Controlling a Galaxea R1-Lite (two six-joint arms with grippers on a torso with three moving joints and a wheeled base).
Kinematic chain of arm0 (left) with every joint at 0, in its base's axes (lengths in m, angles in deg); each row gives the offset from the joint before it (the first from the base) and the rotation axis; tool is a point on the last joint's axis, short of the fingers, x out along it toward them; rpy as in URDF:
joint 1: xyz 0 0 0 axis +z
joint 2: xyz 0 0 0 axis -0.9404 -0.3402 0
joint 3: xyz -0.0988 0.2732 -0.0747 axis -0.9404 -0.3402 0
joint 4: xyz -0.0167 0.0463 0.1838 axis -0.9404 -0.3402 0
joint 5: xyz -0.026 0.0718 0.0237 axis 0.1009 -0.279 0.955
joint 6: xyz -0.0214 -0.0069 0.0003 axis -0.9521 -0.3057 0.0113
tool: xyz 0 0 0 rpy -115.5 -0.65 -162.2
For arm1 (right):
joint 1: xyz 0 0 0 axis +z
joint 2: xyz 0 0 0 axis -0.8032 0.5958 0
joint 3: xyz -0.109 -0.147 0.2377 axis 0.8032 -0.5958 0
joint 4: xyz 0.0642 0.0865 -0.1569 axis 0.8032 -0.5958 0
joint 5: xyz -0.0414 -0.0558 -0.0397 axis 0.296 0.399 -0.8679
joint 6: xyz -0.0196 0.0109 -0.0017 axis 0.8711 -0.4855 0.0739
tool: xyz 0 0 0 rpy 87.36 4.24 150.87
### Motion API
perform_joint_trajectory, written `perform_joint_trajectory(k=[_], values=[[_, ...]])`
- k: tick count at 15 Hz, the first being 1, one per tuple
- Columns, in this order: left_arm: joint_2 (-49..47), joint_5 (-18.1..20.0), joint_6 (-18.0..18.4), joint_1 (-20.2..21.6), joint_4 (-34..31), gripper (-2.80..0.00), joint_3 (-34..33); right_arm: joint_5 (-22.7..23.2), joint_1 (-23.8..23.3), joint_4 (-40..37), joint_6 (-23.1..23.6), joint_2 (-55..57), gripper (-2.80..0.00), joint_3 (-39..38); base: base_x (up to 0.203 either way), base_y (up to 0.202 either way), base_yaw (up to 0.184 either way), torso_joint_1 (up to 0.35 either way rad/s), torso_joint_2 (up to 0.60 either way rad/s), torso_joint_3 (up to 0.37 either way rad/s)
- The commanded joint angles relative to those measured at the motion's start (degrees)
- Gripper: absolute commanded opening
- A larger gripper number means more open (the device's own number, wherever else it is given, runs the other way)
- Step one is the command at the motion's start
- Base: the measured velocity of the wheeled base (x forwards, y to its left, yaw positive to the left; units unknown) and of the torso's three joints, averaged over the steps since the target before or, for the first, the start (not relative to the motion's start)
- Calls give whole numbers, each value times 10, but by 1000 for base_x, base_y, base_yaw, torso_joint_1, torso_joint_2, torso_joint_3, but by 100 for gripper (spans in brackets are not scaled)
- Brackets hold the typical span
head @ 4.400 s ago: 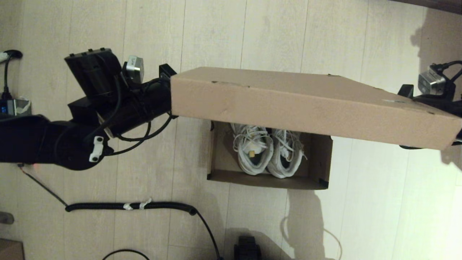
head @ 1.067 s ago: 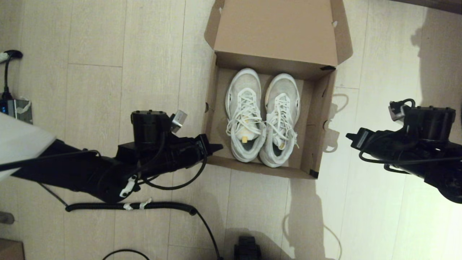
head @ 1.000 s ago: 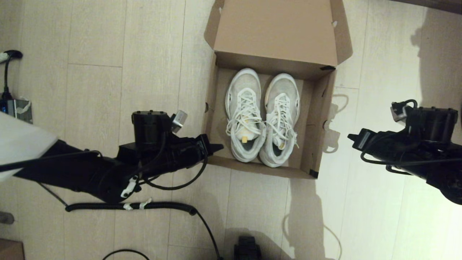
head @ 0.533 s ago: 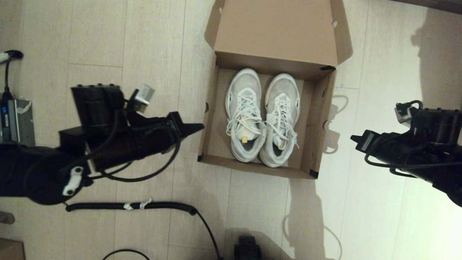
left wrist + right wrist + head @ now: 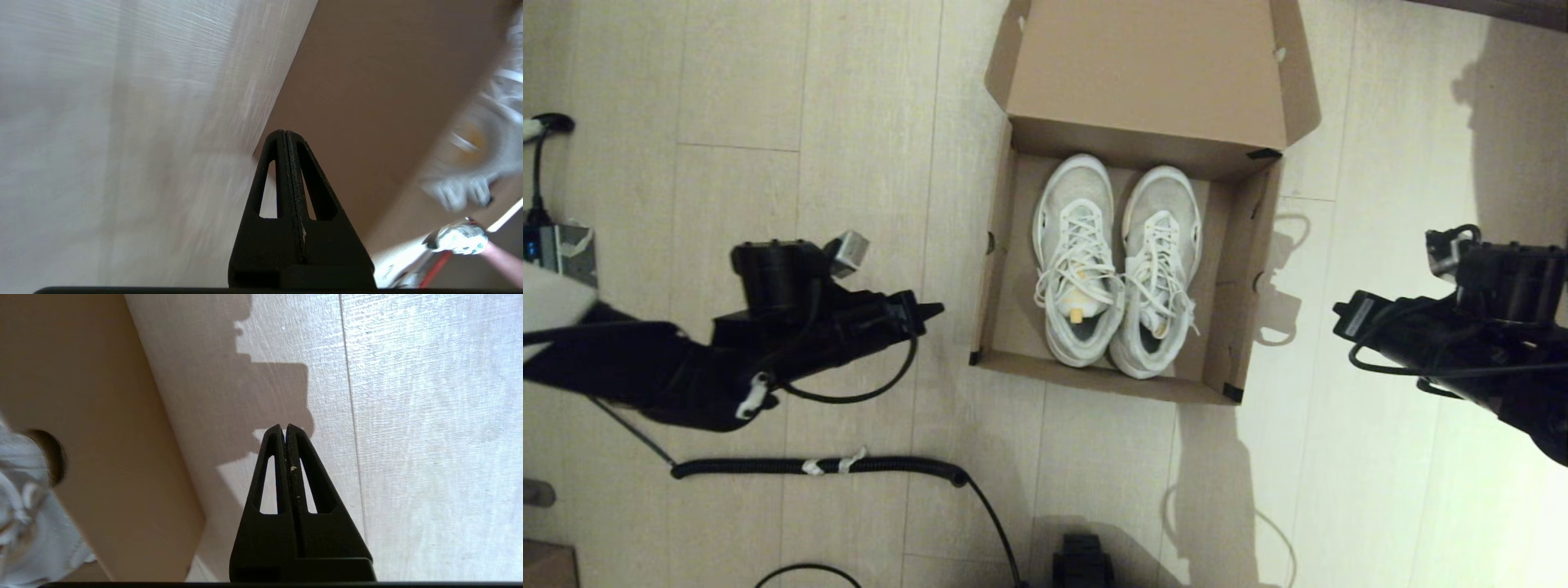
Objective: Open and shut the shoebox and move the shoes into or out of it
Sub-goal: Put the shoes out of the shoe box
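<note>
Shoebox (image 5: 996,269) open on the floor, well toward the far edge of the visible floor, flap lid (image 5: 1147,69) thrown back beyond it; shoes (image 5: 1117,269) inside, side by side, toes to the far wall, laces loose and spilling over the tongues; small yellow spot showing in the left one.

Left gripper (image 5: 931,310) near the box's left wall but apart from it, jaws pressed together on nothing; right gripper (image 5: 1346,314) off the right wall, well apart, jaws likewise together and empty.

Likely next: lifting the shoes out. Risks, as judged: jaws together cannot take a shoe, so opening before the reach is needed; entering low from the side could shove the light cardboard wall and slide the whole box across the smooth floor; snagging loose laces could drag both shoes at once or tip one; pinching soft mesh alone might slip, heel collar or sole being firmer; coiled black cable (image 5: 817,467) toward the near edge, close under the left arm, could catch.
</note>
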Motion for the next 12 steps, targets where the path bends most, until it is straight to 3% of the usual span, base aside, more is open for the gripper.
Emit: perform_joint_trajectory(k=[1,5,7,9,12], values=[[-79,0,-24,-17,10,-280,37,-2,1,3,2,-5,-280,-4,0,0,0,0,0,0],[-130,-1,-36,-23,14,-280,115,-1,8,-4,22,-65,-280,-23,0,0,0,0,0,0],[-145,-25,-36,-25,39,-280,149,-1,10,-4,46,-90,-280,-46,0,0,0,0,0,0],[-142,-49,-37,-30,90,-280,155,0,9,-4,48,-106,-280,-60,0,0,0,0,0,0],[-122,-51,-37,-47,91,-280,154,1,9,-4,48,-108,-280,-70,0,0,0,0,0,0]])
